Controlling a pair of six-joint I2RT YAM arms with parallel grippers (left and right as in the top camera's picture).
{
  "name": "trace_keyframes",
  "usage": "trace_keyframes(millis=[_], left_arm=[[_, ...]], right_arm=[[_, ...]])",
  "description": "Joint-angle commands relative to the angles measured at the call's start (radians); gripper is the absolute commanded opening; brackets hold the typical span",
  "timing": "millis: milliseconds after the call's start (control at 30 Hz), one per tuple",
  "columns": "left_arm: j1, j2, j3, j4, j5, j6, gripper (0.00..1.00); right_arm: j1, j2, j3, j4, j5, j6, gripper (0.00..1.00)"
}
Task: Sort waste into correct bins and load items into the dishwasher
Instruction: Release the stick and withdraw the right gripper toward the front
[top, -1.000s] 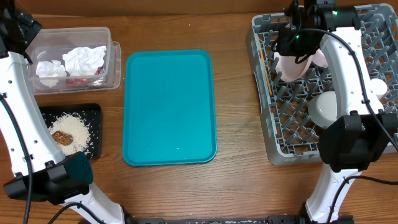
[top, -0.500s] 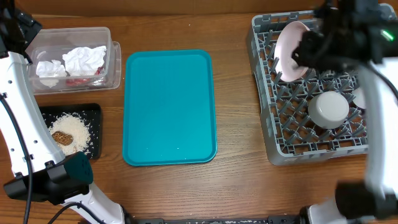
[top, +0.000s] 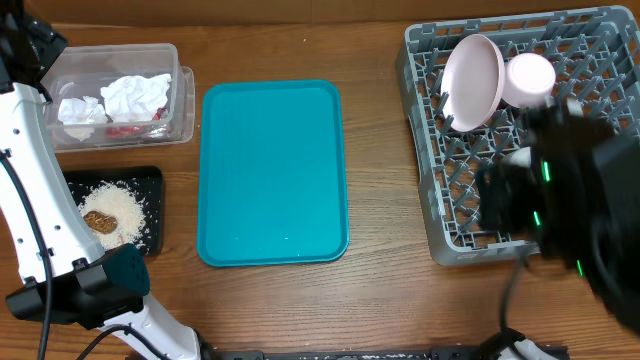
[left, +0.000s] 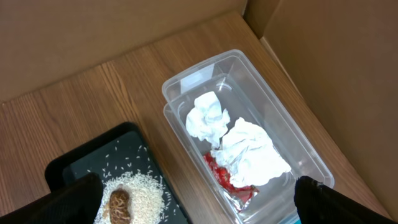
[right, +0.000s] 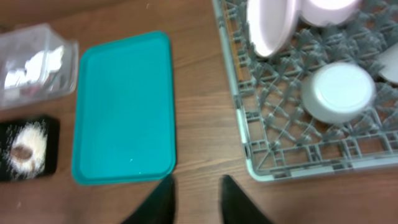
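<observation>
Clear plastic tub (top: 185, 100) at the upper left holds white napkins (top: 135, 95) and a red wrapper (left: 227, 177). The left fingers (left: 71, 199) hang above it, wide apart and empty. Below, the black tray (top: 150, 180) holds rice crumbs (top: 122, 203) and a biscuit bit (top: 97, 221). The teal tray (top: 272, 170) is bare. At the right, the grey rack (top: 425, 150) holds the big plate (top: 473, 80), small plate (top: 528, 78) and bowl (right: 339, 92). The right fingers (right: 239, 202) are apart, holding nothing. That arm should lift away slowly and miss the standing plate.
</observation>
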Motion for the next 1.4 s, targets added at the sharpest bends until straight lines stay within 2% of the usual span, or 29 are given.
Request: trace_keyframes(millis=[0,33,167,267,700,867,933,1067,1200,1300,1367], left_arm=[[-0.01,0.007,0.0,0.002,-0.005,-0.017,1.0],[-0.01,0.007,0.0,0.002,-0.005,-0.017,1.0],[-0.01,0.007,0.0,0.002,-0.005,-0.016,1.0],[-0.01,0.007,0.0,0.002,-0.005,-0.016,1.0],[-0.01,0.007,0.0,0.002,-0.005,-0.016,1.0],[-0.01,0.007,0.0,0.002,-0.005,-0.016,1.0],[-0.01,0.008,0.0,0.002,-0.005,-0.017,1.0],[-0.01,0.007,0.0,0.002,-0.005,-0.017,1.0],[-0.01,0.007,0.0,0.002,-0.005,-0.017,1.0],[-0.01,0.007,0.0,0.002,-0.005,-0.016,1.0],[-0.01,0.007,0.0,0.002,-0.005,-0.016,1.0]], right_arm=[[0.067,-0.122,-0.163,0.002,0.152,0.164,0.79],[0.072,-0.152,-0.214,0.008,0.149,0.183,1.0],[0.074,-0.231,-0.379,0.007,0.113,0.299,1.0],[0.074,-0.237,-0.44,0.008,0.106,0.323,1.0],[0.074,-0.162,-0.463,-0.002,0.085,0.289,1.0],[0.077,-0.163,-0.512,0.091,0.098,0.283,1.0],[0.071,-0.178,-0.564,0.172,0.092,0.231,1.0],[0.012,-0.243,-0.742,0.465,0.018,-0.006,1.0],[-0.127,-0.346,-0.976,0.835,-0.227,-0.259,1.0],[-0.244,-0.447,-1.168,1.085,-0.398,-0.35,1.0],[-0.301,-0.515,-1.291,1.218,-0.451,-0.36,1.0]])
